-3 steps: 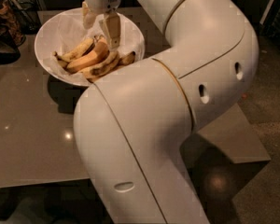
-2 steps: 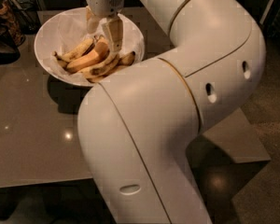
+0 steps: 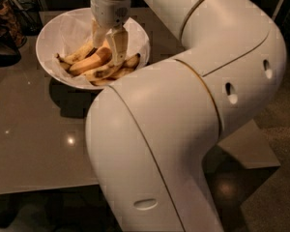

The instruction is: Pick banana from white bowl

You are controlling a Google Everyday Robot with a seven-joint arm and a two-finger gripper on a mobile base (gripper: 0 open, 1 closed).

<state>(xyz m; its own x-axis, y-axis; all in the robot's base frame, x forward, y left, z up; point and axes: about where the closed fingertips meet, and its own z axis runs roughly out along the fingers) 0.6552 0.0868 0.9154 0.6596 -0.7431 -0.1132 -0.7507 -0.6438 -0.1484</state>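
The white bowl, lined with crinkled white paper, stands on the table at the upper left. Several yellow bananas with brown spots lie in it. My gripper points down into the bowl from above. It is open, with one finger on the right and the other on the left of the upper end of the top banana. The finger tips are down at the level of that banana. The bowl's lower right rim is partly hidden behind my arm.
The bowl stands on a brown glossy table. My large white arm fills the middle and right of the view and hides the table's right part. Dark objects stand at the far left beside the bowl. Floor shows at the right.
My gripper has come down lower into the bowl onto the top banana. The arm's elbow has swung a little to the right. The bananas have not moved.
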